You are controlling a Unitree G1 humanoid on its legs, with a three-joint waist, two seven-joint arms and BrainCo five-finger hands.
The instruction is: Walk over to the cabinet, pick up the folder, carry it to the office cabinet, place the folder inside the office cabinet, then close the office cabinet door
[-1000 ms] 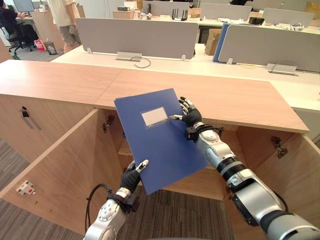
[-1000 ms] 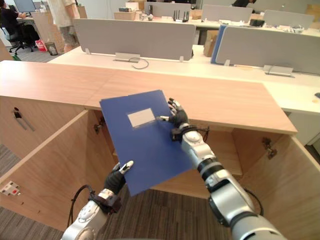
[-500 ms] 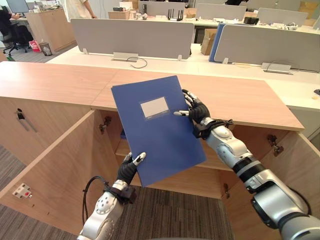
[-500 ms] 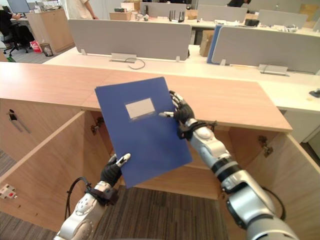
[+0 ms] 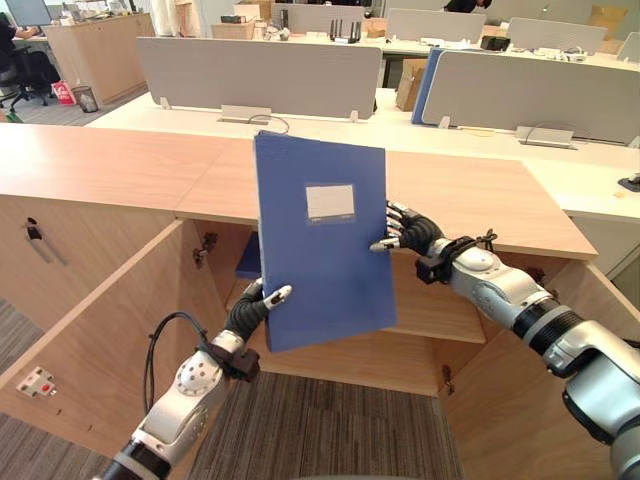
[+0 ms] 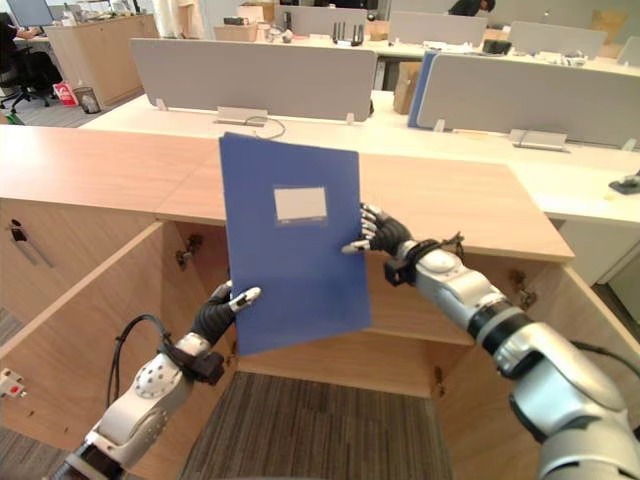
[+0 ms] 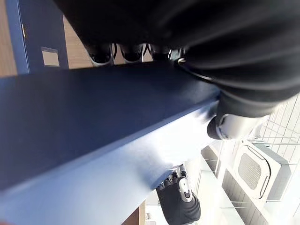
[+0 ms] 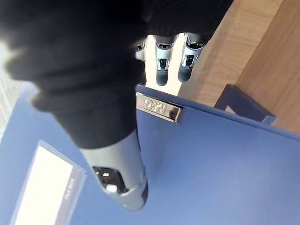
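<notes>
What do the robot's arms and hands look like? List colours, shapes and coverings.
The left arm and right arm are silver-grey, made of rounded shells with black bands between them. The left hand and right hand wear dark ribbed covers over back and wrist; their fingers are silver with dark tips.

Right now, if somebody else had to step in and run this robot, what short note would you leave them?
Left hand pinches a lower corner of the folder; right hand rests against its right edge. The folder is held upright in the air before the office cabinet, whose doors stand open. Done: pickup and carry. Left: set the folder on the shelf inside, then close the door.
</notes>
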